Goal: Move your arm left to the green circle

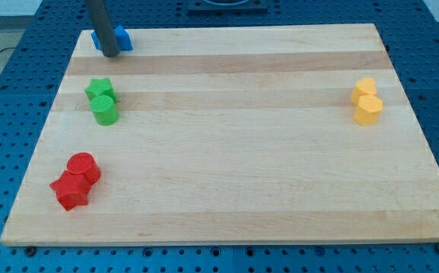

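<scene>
The green circle (105,111) lies on the wooden board (227,144) at the view's left, touching a green star (98,90) just above it. My tip (110,53) is at the view's top left, above both green blocks and apart from them. It stands against a blue block (120,38), which the rod partly hides, so its shape is unclear.
A red circle (83,167) and a red star (70,190) sit together at the view's bottom left. Two yellow blocks (367,100) sit together at the view's right. A blue perforated table surrounds the board.
</scene>
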